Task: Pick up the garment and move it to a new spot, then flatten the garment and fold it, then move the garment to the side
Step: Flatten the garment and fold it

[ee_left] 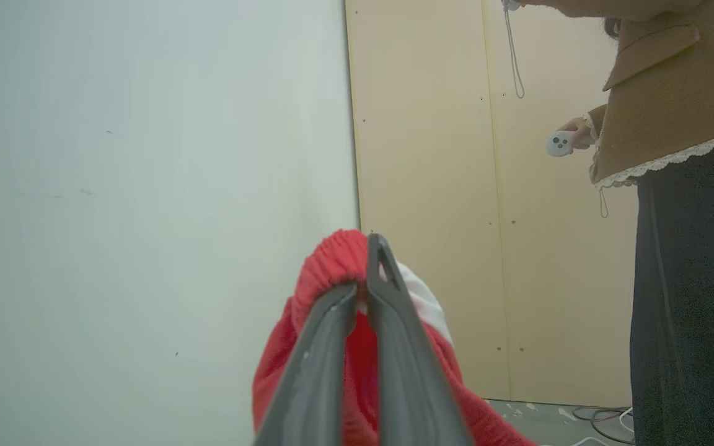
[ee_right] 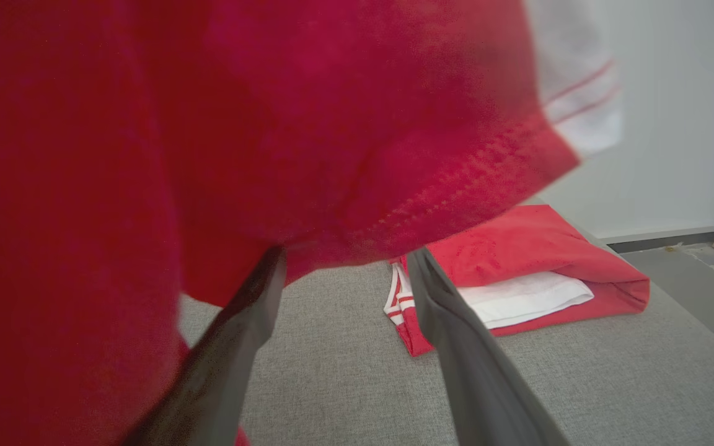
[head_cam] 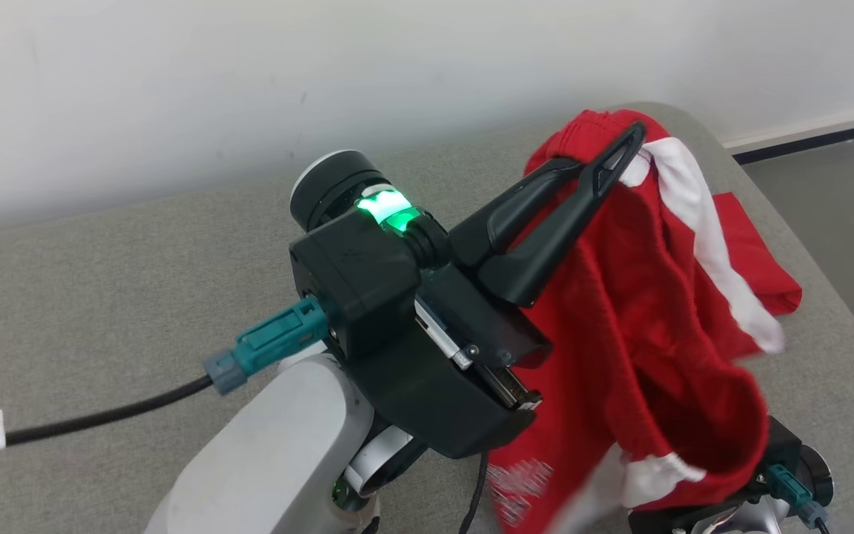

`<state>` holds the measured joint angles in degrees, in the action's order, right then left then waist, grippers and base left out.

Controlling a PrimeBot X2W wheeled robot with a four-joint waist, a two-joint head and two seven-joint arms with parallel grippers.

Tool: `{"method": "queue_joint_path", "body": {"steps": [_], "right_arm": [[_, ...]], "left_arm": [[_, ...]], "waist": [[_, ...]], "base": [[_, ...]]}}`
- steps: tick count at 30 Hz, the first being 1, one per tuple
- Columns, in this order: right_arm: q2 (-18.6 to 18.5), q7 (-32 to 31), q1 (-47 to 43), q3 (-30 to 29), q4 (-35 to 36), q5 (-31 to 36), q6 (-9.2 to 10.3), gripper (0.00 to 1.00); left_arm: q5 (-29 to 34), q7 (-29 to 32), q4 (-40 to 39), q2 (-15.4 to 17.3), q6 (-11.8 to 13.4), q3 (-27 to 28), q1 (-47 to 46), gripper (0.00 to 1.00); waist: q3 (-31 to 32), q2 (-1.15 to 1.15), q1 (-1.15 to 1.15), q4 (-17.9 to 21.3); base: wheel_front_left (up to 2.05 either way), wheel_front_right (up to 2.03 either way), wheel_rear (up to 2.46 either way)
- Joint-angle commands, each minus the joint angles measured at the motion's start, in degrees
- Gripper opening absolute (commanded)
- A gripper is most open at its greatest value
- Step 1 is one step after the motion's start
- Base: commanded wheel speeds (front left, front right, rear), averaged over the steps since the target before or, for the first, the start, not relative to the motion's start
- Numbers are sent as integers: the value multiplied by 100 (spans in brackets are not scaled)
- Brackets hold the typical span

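The garment [head_cam: 642, 311] is red knit with white trim and hangs in the air over the grey sofa. My left gripper [head_cam: 623, 152] is raised and shut on its ribbed red band. The left wrist view shows that band [ee_left: 326, 266] bunched around the closed left gripper [ee_left: 363, 272]. My right gripper [ee_right: 344, 257] stands open low down, and the garment's hem [ee_right: 208, 124] drapes over its fingertips without being pinched. In the head view the right wrist [head_cam: 790, 482] sits under the hanging cloth at the lower right, its fingers hidden.
A folded red and white garment [ee_right: 518, 248] lies on the grey sofa [head_cam: 101, 297] near its far right edge [head_cam: 753, 252]. A person [ee_left: 673, 124] stands beside the wall panels holding a white controller [ee_left: 560, 144]. A black cable [head_cam: 101, 415] trails left from my left wrist.
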<state>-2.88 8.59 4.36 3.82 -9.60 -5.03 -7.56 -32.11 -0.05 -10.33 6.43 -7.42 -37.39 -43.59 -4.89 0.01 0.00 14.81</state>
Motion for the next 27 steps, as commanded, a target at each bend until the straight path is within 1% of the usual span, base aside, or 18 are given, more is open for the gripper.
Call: {"method": "queue_joint_path", "body": {"steps": [1,2,4,8,11,13,15,17,19,20,22,23,24,27], "right_arm": [[1,19,-66,-11,9,-52,12,100],[0,24,-71,-21,10,-57,12,100],[0,31,-58,-24,22,-56,12,100],[-1,19,-14,9,38,-41,12,100],[-1,14,1,13,52,-42,12,100],[2,13,24,18,54,-36,12,100],[1,12,33,16,56,-30,12,100],[-1,9,46,-18,60,-1,12,100],[1,-14,71,-49,74,41,12,100],[2,-28,85,-40,85,40,12,100],[-1,-41,109,-23,102,57,12,100],[0,-57,117,-15,112,58,12,100],[0,-70,123,-5,116,53,12,100],[0,-87,124,6,117,46,12,100]], "left_arm": [[-108,50,1,-13,36,17,50,0],[-198,106,31,-12,82,37,143,0],[-263,210,149,115,221,127,357,0],[-419,341,555,540,670,498,1021,0],[-561,407,1057,949,972,805,1656,0],[-619,376,1410,1184,1070,971,2063,0],[-724,331,1568,1244,1099,1060,2242,0],[-838,218,1900,1377,1145,1214,2518,0],[-956,43,2351,1438,1132,1386,2733,0],[-1000,-18,2486,1438,1099,1427,2754,0],[-1023,-119,2752,1408,1125,1474,2751,0],[-1045,-154,2884,1372,1155,1502,2732,42],[-1072,-136,3044,1340,1201,1513,2733,100],[-1112,-247,3331,1243,1243,1554,2707,100]], "waist": [[0,-1,0,-37],[-7,-1,0,-64],[-38,-1,0,-131],[-107,-1,0,-240],[-152,-1,0,-282],[-182,-1,0,-295],[-198,-1,0,-302],[-229,-1,0,-330],[-263,-1,0,-388],[-269,-1,0,-403],[-274,-1,0,-422],[-274,-1,0,-429],[-269,-1,0,-432],[-247,-1,0,-433]], "base": [[0,0,0],[0,0,0],[0,0,0],[0,0,0],[0,0,0],[0,0,0],[0,0,0],[0,0,0],[0,0,0],[0,0,0],[0,0,0],[0,0,0],[0,0,0],[0,0,0]]}}
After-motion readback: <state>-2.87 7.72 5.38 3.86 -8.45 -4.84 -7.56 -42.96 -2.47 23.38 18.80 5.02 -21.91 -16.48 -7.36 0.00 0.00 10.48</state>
